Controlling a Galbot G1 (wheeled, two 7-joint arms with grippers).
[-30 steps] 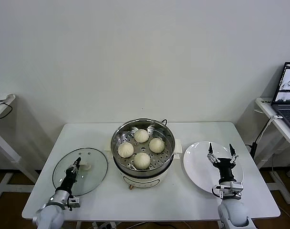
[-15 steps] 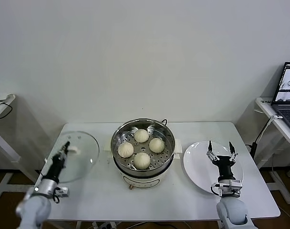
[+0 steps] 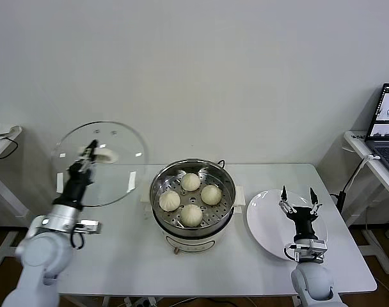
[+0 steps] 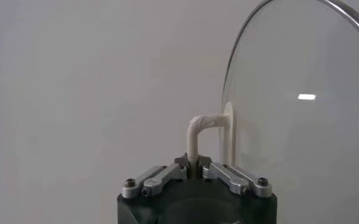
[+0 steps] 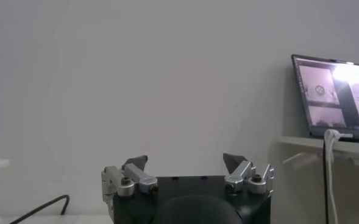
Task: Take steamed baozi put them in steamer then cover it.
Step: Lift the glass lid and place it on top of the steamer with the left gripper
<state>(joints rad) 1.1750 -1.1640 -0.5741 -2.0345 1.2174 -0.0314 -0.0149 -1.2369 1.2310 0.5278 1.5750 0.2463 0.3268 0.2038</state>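
- Head view: the left gripper (image 3: 90,152) has its fingers pinched tight on the cream handle of the cover (image 3: 100,164), which is up in the air and tilted, off to the left of the steamer (image 3: 192,199) and over the worktop's (image 3: 124,256) left edge. Plenty of open air between the lid rim and the steamer rim.
- All four steamed baozi (image 3: 191,215) sit in the steamer, mid-worktop, top uncovered.
- The right gripper (image 3: 297,204) hovers over the white plate (image 3: 265,224) on the right, fingers spread wide, holding nothing.
- Left wrist view: fingers (image 4: 167,176) clamped on the handle's thin leg, glass disc seen nearly edge-on against the plain wall.
- Right wrist view: fingers (image 5: 136,163) wide apart, a laptop (image 5: 334,100) far right.
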